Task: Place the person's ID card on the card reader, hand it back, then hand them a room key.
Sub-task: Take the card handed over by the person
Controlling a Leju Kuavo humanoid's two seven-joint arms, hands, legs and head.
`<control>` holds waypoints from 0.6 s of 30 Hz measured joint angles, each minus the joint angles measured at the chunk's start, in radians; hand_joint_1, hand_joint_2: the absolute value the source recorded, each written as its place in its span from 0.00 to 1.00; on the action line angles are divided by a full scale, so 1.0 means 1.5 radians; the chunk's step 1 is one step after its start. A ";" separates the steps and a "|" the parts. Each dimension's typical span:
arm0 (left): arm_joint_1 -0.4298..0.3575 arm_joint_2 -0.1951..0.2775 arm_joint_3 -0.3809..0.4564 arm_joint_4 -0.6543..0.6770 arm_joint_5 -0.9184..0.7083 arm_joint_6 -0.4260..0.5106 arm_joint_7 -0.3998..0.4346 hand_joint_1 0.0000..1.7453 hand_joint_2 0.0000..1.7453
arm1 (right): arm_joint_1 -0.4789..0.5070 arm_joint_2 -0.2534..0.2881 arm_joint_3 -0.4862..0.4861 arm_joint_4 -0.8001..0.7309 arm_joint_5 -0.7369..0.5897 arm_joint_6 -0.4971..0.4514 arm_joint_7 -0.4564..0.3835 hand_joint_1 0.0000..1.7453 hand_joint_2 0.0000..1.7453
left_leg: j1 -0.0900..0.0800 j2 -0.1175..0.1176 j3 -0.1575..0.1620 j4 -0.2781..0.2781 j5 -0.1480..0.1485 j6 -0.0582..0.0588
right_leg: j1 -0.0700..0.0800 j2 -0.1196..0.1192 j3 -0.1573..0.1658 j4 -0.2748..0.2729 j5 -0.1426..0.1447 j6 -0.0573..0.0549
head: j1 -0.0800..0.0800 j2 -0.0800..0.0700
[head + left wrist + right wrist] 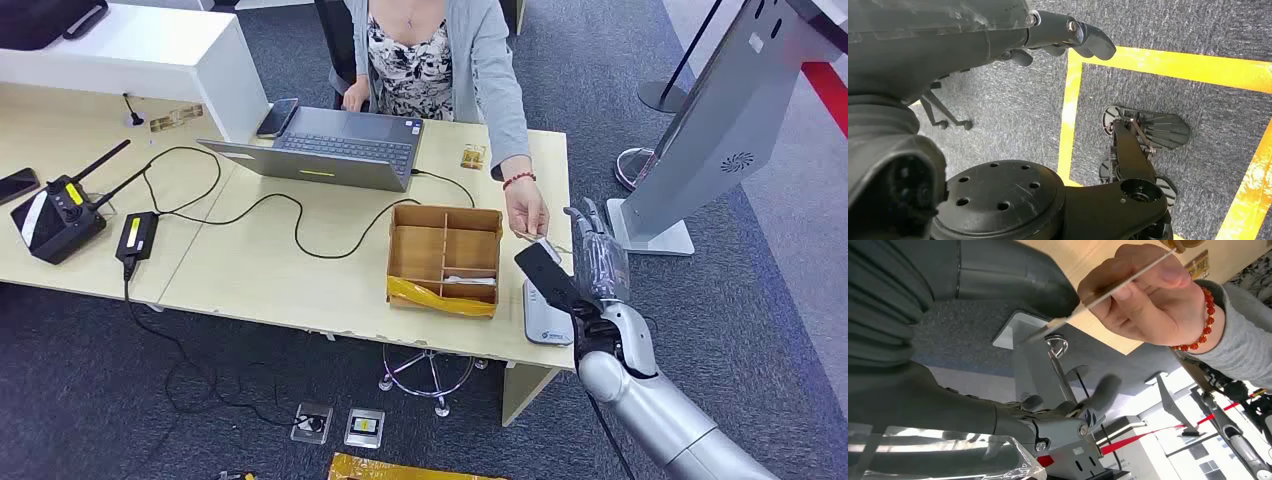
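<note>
A person across the desk holds the ID card (537, 240) out in their hand (527, 212), over the desk's right end. My right hand (592, 268) is raised beside it, fingers straight and spread, thumb pointing at the card. In the right wrist view the card (1128, 279) is edge-on, pinched by the person's hand (1148, 305). Its free end lies next to my thumb (1013, 280), while my fingers (1098, 395) stay well apart from it. The white card reader (545, 318) lies on the desk just below. My left hand (1068, 32) hangs over the floor, holding nothing.
A wooden compartment box (445, 255) with a white card (480, 282) in it stands left of the reader. Behind it are a laptop (330, 148) and cables, and far to its left a black radio controller (55, 215). A grey kiosk stand (700, 130) rises close on the right.
</note>
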 joint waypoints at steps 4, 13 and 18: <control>0.000 0.003 -0.006 0.000 -0.003 -0.002 -0.008 0.00 0.00 | 0.004 -0.002 -0.001 -0.016 0.014 0.001 0.019 1.00 1.00 | 0.000 0.000 0.000 0.000 0.000 0.000 | 0.000 0.001 0.000 0.000 0.000 0.000 | 0.000 0.000; 0.000 0.005 -0.015 0.001 -0.006 0.001 -0.017 0.00 0.00 | 0.010 -0.012 -0.010 -0.050 0.024 -0.001 0.030 1.00 1.00 | 0.000 0.001 0.000 0.000 0.000 0.000 | 0.000 0.002 0.000 0.000 0.000 0.000 | 0.000 0.000; 0.000 0.005 -0.015 0.002 -0.006 0.004 -0.017 0.00 0.00 | 0.012 -0.012 -0.011 -0.057 0.024 -0.002 0.024 1.00 1.00 | 0.000 0.002 0.000 0.000 0.000 0.000 | 0.000 0.002 0.000 0.000 0.000 0.000 | 0.000 0.000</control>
